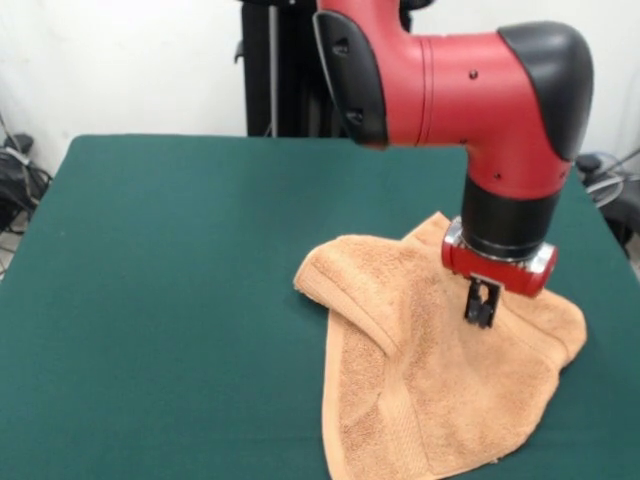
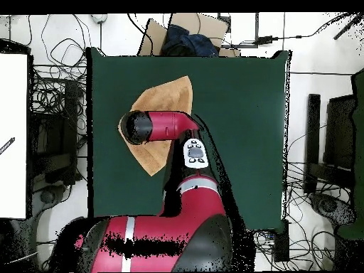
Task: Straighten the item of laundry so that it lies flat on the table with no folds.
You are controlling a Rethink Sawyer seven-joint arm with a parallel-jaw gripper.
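Note:
The light orange-tan towel (image 1: 420,400) lies on the right near part of the dark green table (image 1: 180,280). It is rumpled, with a folded-over flap and a ridge running from its left corner toward the middle. My gripper (image 1: 481,306) hangs from the red arm over the towel's upper middle, its tips at or just above the cloth. In the overhead view the towel (image 2: 167,96) shows partly from under the arm's head, which hides the gripper. The towel's near edge runs to the bottom of the front view.
The robot's black pedestal (image 1: 275,70) stands behind the table's far edge. Cables and equipment (image 2: 57,106) lie around the table. A cardboard piece with dark cloth (image 2: 188,35) sits beyond the table's edge in the overhead view.

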